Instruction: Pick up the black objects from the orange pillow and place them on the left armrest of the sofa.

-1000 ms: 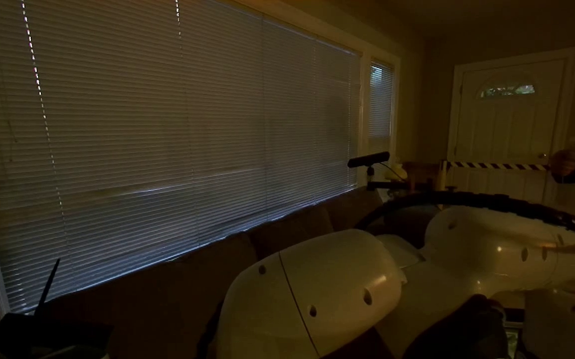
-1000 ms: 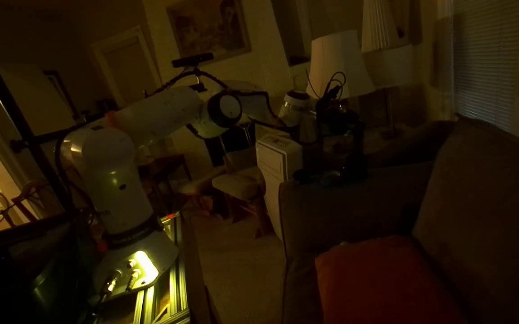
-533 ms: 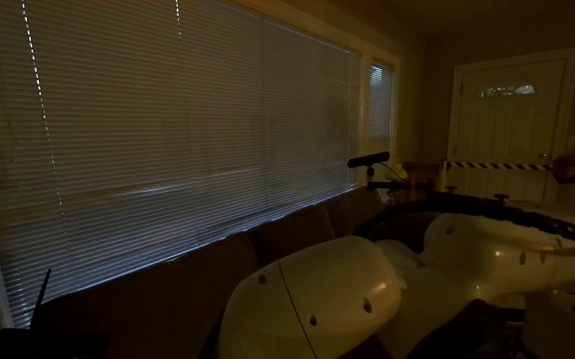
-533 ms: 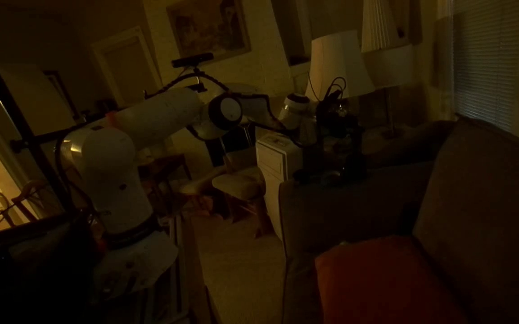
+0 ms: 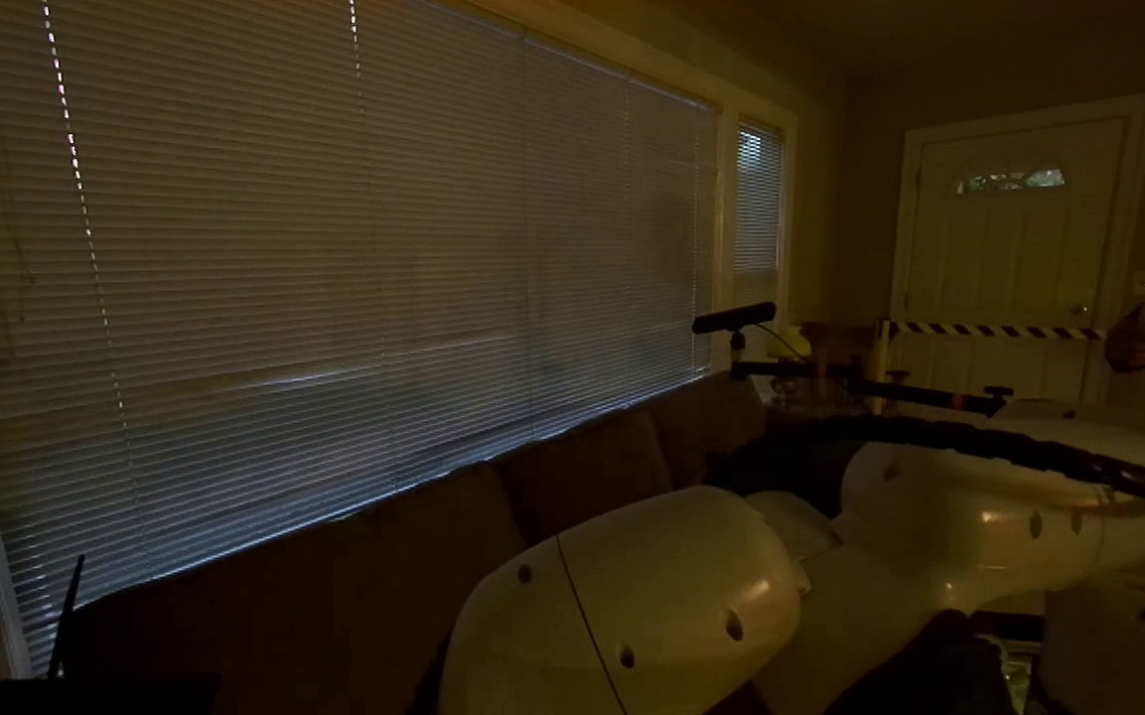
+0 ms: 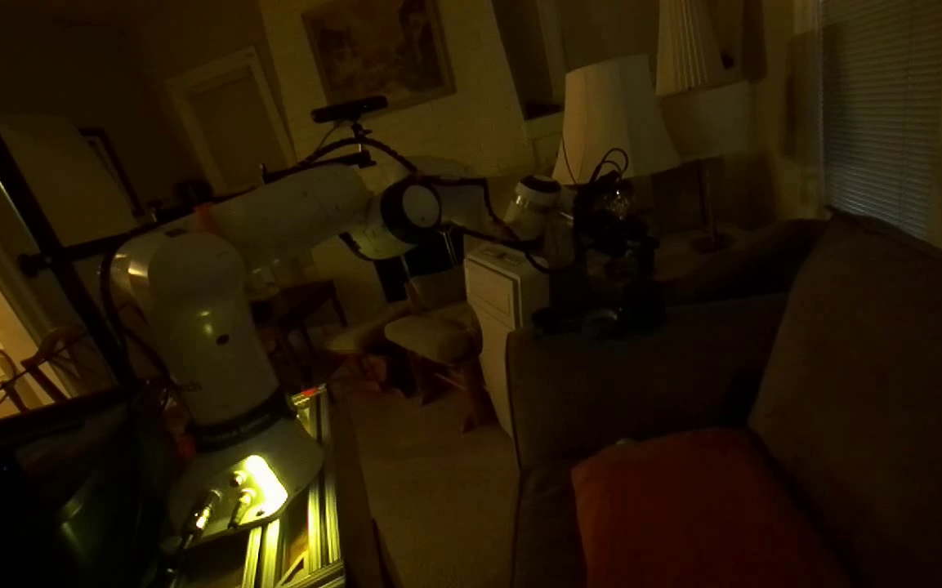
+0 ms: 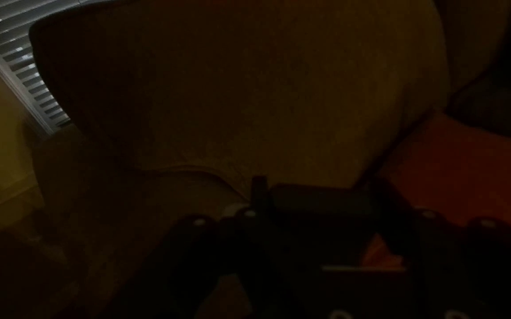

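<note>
Sofa (image 6: pixel 879 351) bearing an orange pillow (image 6: pixel 683 506) (near side) and, on its left armrest (image 6: pixel 626 376), indistinct dark objects (image 6: pixel 600 322); the gripper (image 7: pixel 319 199) is clamped on a black block (image 7: pixel 321 203).

Sofa (image 6: pixel 887 343) dark brown; pillow (image 6: pixel 683 498) orange; robot arm (image 6: pixel 295 204) white; claw (image 7: pixel 321 197) black; held object (image 7: pixel 321 203) black; far bar (image 5: pixel 994 331) striped dark-and-pale.
</note>
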Tool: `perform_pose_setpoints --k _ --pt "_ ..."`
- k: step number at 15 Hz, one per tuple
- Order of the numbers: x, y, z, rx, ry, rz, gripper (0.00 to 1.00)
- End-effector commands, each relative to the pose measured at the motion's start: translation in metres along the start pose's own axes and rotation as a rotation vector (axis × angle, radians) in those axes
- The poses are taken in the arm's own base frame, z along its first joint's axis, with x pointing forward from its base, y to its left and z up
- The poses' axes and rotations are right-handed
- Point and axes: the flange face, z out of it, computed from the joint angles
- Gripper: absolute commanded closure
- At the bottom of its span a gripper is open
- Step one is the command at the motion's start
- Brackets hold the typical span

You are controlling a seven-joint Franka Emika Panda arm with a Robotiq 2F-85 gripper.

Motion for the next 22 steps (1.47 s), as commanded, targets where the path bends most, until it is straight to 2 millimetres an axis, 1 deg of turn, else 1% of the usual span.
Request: perform_pose_setpoints --k 1,2,3,4,5,6,8,12,14,16,20,21,22 --pt "0.006 -0.003 0.002 0.011 -0.001 -0.042 0.66" --pt "0.006 -0.002 0.002 0.006 0.001 -0.047 0.42" --pt "0.007 -0.002 0.001 0.002 0.0 -0.051 0.4" --pt "0.008 -0.002 0.001 -0.001 0.002 -0.051 0.3" --pt "0.008 -0.002 0.001 -0.005 0.002 -0.056 0.14" --pt "0.009 -0.002 0.001 -0.007 0.003 -0.058 0.12" --pt "0.007 -0.001 0.0 -0.01 0.004 -0.063 0.01" --pt "0.003 0.001 -0.004 -0.013 0.007 -0.059 0.0" --pt "0.0 0.001 -0.009 0.004 0.012 -0.053 0.0" --pt "-0.008 0.002 -0.025 0.021 0.034 -0.043 0.0" --pt "-0.02 0.01 -0.067 0.017 0.173 -0.002 0.0" --pt "-0.013 0.01 -0.05 -0.013 0.107 -0.008 0.0" --pt "-0.017 0.011 -0.061 -0.013 0.133 0.001 0.0"
